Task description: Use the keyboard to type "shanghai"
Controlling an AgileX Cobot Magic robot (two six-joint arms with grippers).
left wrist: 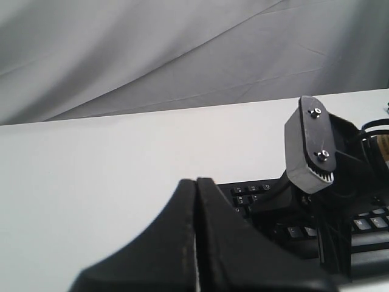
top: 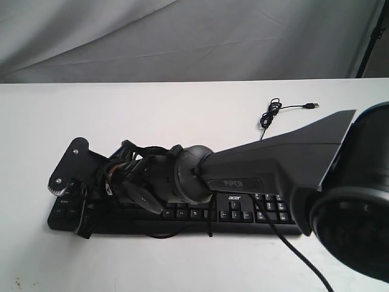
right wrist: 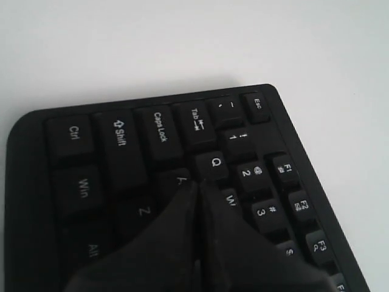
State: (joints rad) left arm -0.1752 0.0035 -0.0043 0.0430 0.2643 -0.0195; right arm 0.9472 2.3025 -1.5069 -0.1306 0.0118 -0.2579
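The black keyboard (top: 243, 216) lies along the front of the white table. My right arm (top: 255, 167) reaches across it to its left end. In the right wrist view the right gripper (right wrist: 197, 182) is shut with nothing in it. Its tips rest low over the keyboard (right wrist: 121, 140) where the A, Q and W keys meet; I cannot tell whether a key is pressed. The left gripper (left wrist: 196, 181) is shut and empty, raised beside the keyboard's (left wrist: 255, 191) left end and apart from it. It does not show in the exterior view.
The keyboard's thin cable and USB plug (top: 285, 108) lie loose on the table (top: 152, 109) behind the number pad. The right arm's grey-edged camera plate (left wrist: 310, 143) stands over the left keys. A grey cloth hangs behind the table.
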